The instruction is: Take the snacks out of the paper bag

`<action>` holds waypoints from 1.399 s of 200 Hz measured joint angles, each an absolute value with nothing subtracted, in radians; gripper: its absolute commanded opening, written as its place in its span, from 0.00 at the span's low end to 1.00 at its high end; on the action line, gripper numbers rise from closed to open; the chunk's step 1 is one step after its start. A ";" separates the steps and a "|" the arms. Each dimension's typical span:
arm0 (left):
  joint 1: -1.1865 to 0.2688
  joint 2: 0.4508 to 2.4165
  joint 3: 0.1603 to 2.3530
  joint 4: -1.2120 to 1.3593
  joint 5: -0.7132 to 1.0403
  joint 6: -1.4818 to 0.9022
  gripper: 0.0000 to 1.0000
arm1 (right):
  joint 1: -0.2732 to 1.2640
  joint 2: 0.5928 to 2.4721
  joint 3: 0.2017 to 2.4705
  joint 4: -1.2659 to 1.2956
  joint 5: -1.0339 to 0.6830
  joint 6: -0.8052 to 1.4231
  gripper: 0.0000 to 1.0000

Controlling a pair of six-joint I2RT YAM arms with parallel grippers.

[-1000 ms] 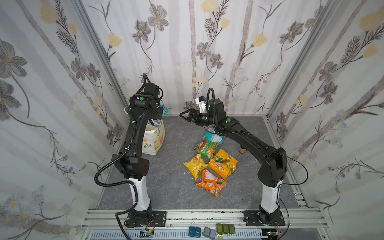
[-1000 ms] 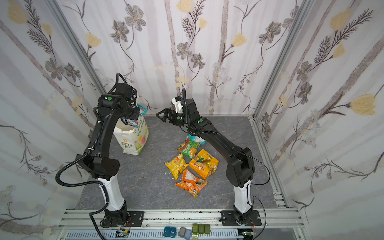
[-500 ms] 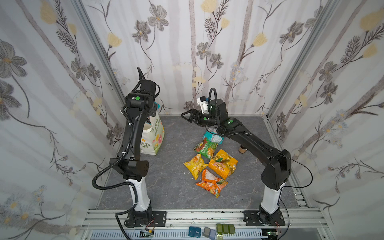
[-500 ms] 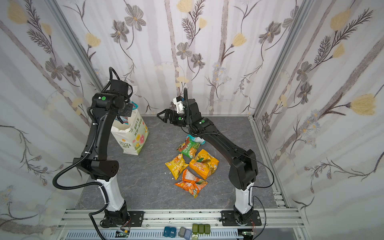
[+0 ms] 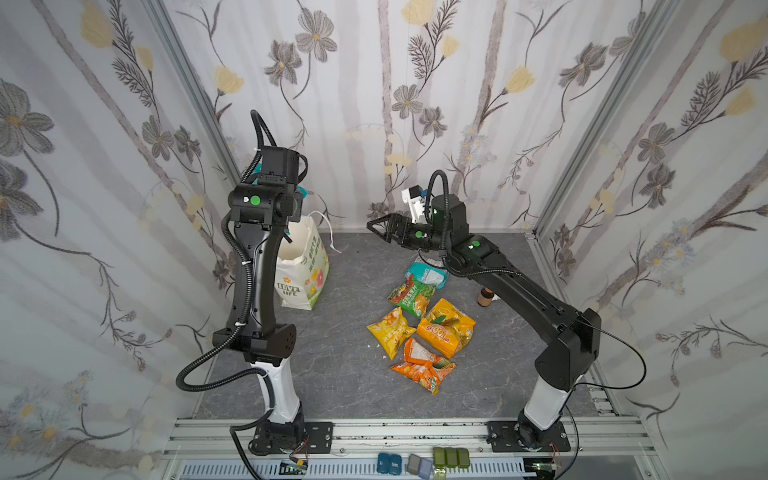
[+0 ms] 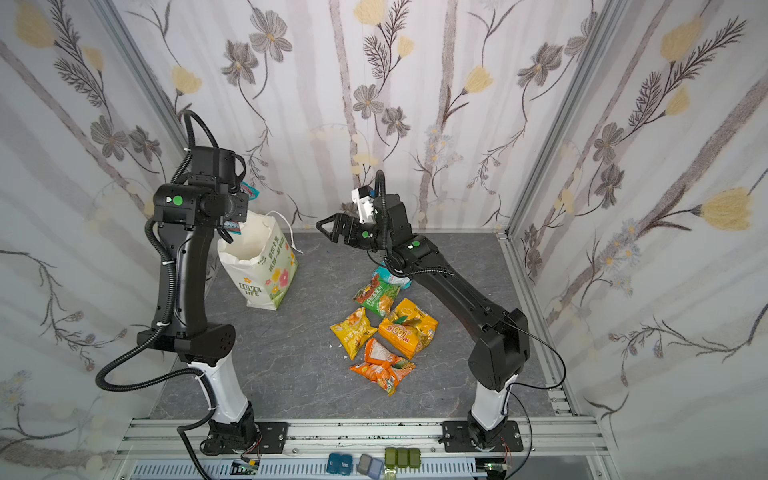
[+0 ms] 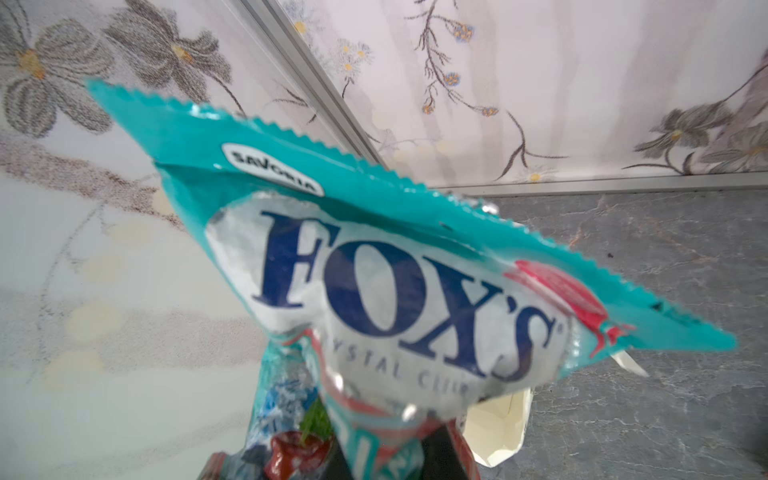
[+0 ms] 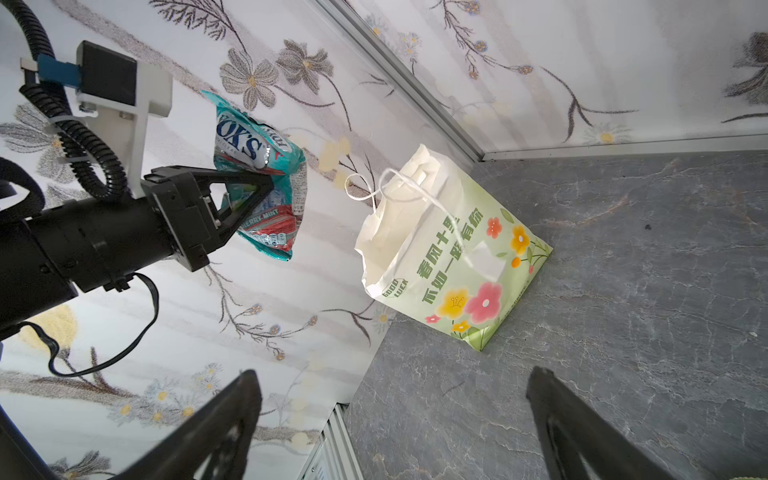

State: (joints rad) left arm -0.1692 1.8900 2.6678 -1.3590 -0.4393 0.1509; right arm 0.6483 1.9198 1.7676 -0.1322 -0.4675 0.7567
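My left gripper [image 8: 264, 185] is clamped shut on a teal-and-white Fox's sweet packet [image 7: 395, 282]. It holds the packet in the air, clear of the paper bag [image 8: 457, 249], which stands open-mouthed below the hand. The fingers pinch across the packet's crumpled middle. The serrated seal end stands out beyond the fingertips and the other end droops beneath them.

I judge the packet light, with slick, crinkly foil that bunches rather than resists. The loose sweets inside will probably shift when I swing it. A pinch on bunched film like this one should hold, and the flat seal strip would be the other good place. Squeezing the puffy belly risks it sliding out.

My right gripper [image 8: 392, 376] is empty with its jaws spread wide. It faces the bag but is well apart from it.

Five packets [image 5: 419, 324] already lie together under my right arm, so this looks like the last one. The bag looks thin and tippy, and its cord handles [image 8: 374, 187] hang loose just beside the held packet, so they could snag.
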 measured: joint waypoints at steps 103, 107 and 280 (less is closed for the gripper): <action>-0.403 1.692 2.466 -1.254 0.080 0.055 0.00 | 0.625 1.605 1.570 -0.147 -0.441 0.617 0.99; -0.420 1.691 2.460 -1.251 0.091 0.055 0.00 | 0.625 1.591 1.560 -0.149 -0.442 0.611 0.99; -0.698 1.708 2.234 -1.111 0.268 -0.004 0.00 | 0.570 1.434 1.325 -0.035 -0.456 0.632 0.31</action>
State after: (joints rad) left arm -0.6983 1.7081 2.2341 -1.1114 0.2680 -0.0044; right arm 0.5701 1.4338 1.3254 -0.0353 -0.4561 0.6319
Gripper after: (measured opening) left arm 0.111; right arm 0.369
